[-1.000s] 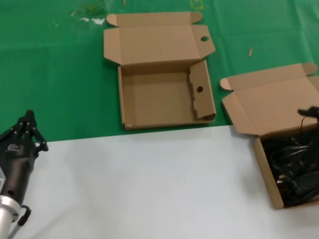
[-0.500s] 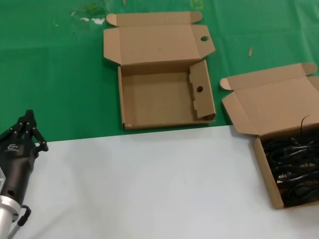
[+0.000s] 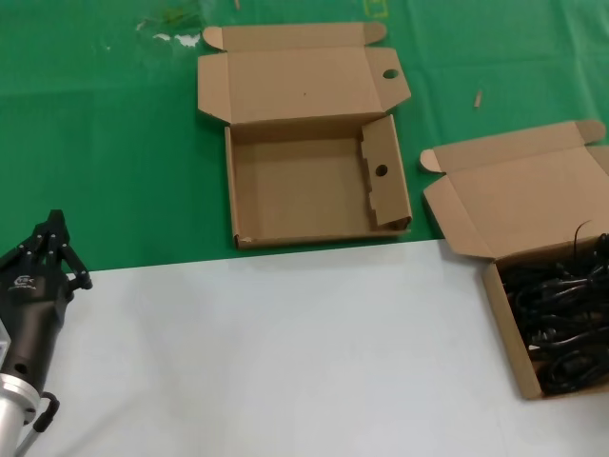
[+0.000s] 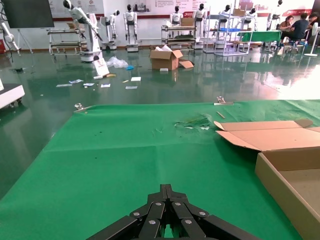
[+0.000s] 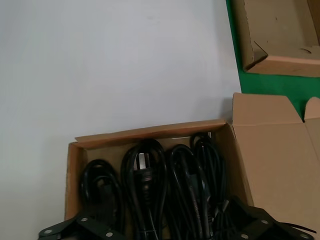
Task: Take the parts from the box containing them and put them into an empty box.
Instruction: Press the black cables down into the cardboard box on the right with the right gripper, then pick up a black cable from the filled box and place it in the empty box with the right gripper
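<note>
Over the cord box, right jaws (image 5: 175, 227): spread wide, one finger at each side of the load, nothing gripped; only seen in the right wrist view, barely a dark sliver at the head view's right edge.
Left jaws (image 3: 52, 249): pinched together to a point, holding nothing; parked low at the counter's left, above the white sheet's edge, pointing out over the green cloth.
Parts (image 5: 165, 185): black power cords (image 3: 561, 319) coiled in loops, packed side by side inside their box; one plug face shows in the wrist view.
Box containing them (image 3: 501, 314): right end of the counter, partly cut off by the head view's edge, sitting on the white sheet (image 3: 285, 352); plain lid (image 3: 514, 195) folded open, lying back over the green cloth (image 3: 114, 143).
Empty box (image 3: 314, 238): centre, on the green cloth, front wall just beside the white sheet's edge; close beside the cord box's open lid; lid open to the rear, round holes in lid corner and side flap; no cords in it.
</note>
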Robot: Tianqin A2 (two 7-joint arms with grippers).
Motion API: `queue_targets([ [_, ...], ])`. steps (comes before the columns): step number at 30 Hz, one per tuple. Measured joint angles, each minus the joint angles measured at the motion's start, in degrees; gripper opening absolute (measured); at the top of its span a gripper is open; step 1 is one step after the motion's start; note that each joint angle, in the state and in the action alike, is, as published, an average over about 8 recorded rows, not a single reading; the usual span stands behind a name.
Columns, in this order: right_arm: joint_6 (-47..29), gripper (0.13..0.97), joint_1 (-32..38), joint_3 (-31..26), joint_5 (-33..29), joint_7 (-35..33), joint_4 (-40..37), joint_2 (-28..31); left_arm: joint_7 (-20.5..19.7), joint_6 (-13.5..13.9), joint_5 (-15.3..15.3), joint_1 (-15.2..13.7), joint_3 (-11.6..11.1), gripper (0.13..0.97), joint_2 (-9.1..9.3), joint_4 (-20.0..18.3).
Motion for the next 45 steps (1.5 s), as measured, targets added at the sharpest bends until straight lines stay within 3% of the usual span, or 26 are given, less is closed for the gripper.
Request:
queue_targets([
  [11, -1.6, 0.681, 6.6, -1.9, -2.3, -3.1, -7.9, -5.0, 0.0, 0.0, 0.0, 0.0, 0.0, 0.14, 0.0, 0.0],
  [19, -1.6, 0.465, 8.3, -2.5, -2.7, -4.6, -11.6, -6.9, 0.0, 0.0, 0.0, 0.0, 0.0, 0.14, 0.0, 0.0],
  [28, -2.2, 0.291, 10.2, -3.0, -2.8, -5.6, -14.3, -8.1, 0.0, 0.0, 0.0, 0.0, 0.0, 0.14, 0.0, 0.0],
  [35, -5.3, 0.261, 12.8, -3.0, -2.5, -3.5, -12.4, -7.4, 0.0, 0.0, 0.0, 0.0, 0.0, 0.14, 0.0, 0.0],
  [45, -13.0, 0.208, 18.4, -2.3, 0.3, 4.8, -2.5, -6.3, 0.0, 0.0, 0.0, 0.0, 0.0, 0.14, 0.0, 0.0],
])
